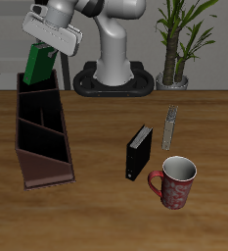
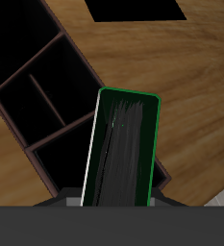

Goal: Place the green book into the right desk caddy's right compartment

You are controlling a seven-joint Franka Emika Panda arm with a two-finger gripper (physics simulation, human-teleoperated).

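My gripper (image 1: pixel 44 51) is shut on the upper end of the green book (image 1: pixel 37 67) and holds it tilted over the far end of the right desk caddy (image 1: pixel 47 176). The book's lower end is level with the rim of the right compartment (image 1: pixel 39 103); I cannot tell whether it dips inside. In the wrist view the green book (image 2: pixel 123 149) fills the middle, with its white page edge along one side. The caddy's black sections (image 2: pixel 27 91) lie beside and beneath it. The fingers themselves are hidden there.
A small black book (image 1: pixel 138 152) stands near the table's middle. A red patterned mug (image 1: pixel 174 182) sits near the front edge. A slim grey object (image 1: pixel 170 127) lies behind the mug. The robot's base (image 1: pixel 114 78) and a potted plant (image 1: pixel 174 76) are at the back.
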